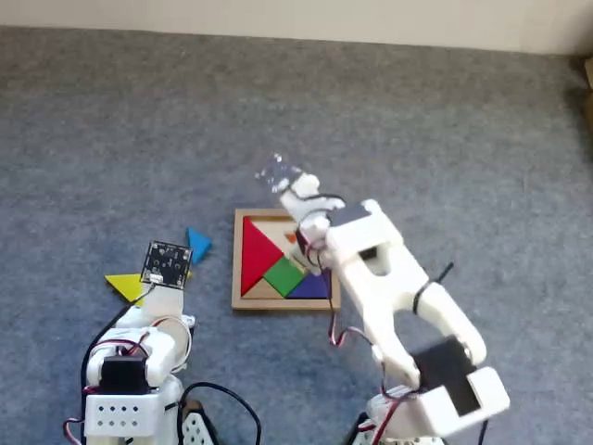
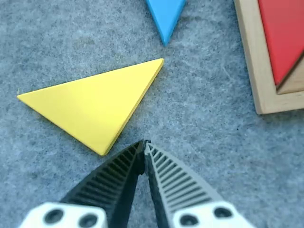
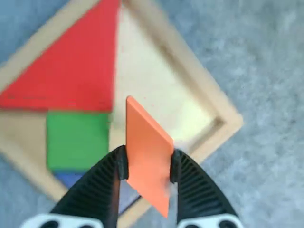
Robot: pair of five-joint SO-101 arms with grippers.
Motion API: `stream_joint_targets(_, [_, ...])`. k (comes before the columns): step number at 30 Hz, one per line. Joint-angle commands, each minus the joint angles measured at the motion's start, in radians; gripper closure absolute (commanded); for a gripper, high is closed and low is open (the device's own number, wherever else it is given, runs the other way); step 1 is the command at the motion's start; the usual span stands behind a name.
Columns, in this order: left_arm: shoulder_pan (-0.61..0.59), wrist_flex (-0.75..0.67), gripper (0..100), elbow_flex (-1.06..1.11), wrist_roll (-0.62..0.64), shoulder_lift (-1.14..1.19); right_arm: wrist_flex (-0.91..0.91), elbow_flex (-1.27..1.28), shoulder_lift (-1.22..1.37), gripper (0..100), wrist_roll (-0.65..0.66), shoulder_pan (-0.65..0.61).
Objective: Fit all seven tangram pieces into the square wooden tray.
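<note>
The grey worktop point(image 1: 417, 120) carries the square wooden tray point(image 1: 236, 264) at its middle, with an arm reaching in from the near edge on each side.

The tray is part filled. A large red triangle point(image 1: 257, 260) lies along its left side, a green square point(image 1: 283, 275) touches that triangle's near-right edge, and a blue-violet piece point(image 1: 310, 287) sits in the near-right corner. The far-right part is bare wood.

Left of the tray, well apart from it, a yellow triangle point(image 2: 95, 109) and a smaller blue triangle point(image 2: 165, 14) lie flat on the worktop.

The right gripper point(image 3: 148, 159) hangs over the tray's bare part, clamped on an orange piece point(image 3: 147, 142) that it holds tilted up on edge. The left gripper point(image 2: 144, 145) is closed on nothing, its tips just beside the yellow triangle's near edge.

The step in hand looks like moving the orange piece out of the tray. The next move probably calls for lowering it to the worktop right of the tray before letting go. The two triangles on the worktop are also left to fit.
</note>
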Motion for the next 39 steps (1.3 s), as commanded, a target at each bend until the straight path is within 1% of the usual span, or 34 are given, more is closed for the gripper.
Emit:
stream_joint_targets(1, [-0.013, 0.011, 99, 0.022, -0.012, -0.035, -0.027, -0.191, 0.048, 99.1, -0.170, 0.035])
stream_joint_targets(5, [-0.013, 0.011, 99, 0.022, -0.012, -0.035, -0.025, -0.254, 0.056, 99.1, -0.338, 0.036])
stream_joint_targets(9, [-0.013, 0.011, 99, 0.022, -0.012, -0.035, -0.025, -0.272, 0.059, 99.1, -0.465, 0.036])
stream_joint_targets(13, [-0.013, 0.011, 99, 0.022, -0.012, -0.035, -0.010, -0.268, 0.061, 99.1, -0.560, 0.036])
stream_joint_targets(17, [-0.013, 0.011, 99, 0.022, -0.012, -0.035, 0.105, -0.275, 0.054, 99.1, -0.646, 0.038])
stream_joint_targets(21, [-0.013, 0.011, 99, 0.022, -0.012, -0.035, 0.170, -0.297, 0.050, 99.1, -0.713, 0.101])
stream_joint_targets(27, [-0.013, 0.011, 99, 0.022, -0.012, -0.035, 0.174, -0.302, 0.064, 99.1, -0.709, 0.271])
stream_joint_targets(30, [-0.013, 0.011, 99, 0.022, -0.012, -0.035, 0.173, -0.302, 0.130, 98.8, -0.634, 0.315])
stream_joint_targets(34, [-0.013, 0.011, 99, 0.022, -0.012, -0.035, 0.183, -0.374, 0.236, 98.3, -0.598, 0.351])
stream_joint_targets(36, [-0.013, 0.011, 99, 0.022, -0.012, -0.035, 0.232, -0.420, 0.266, 95.0, -0.603, 0.361])
stream_joint_targets(39, [-0.013, 0.011, 99, 0.022, -0.012, -0.035, 0.354, -0.486, 0.283, 85.7, -0.605, 0.357])
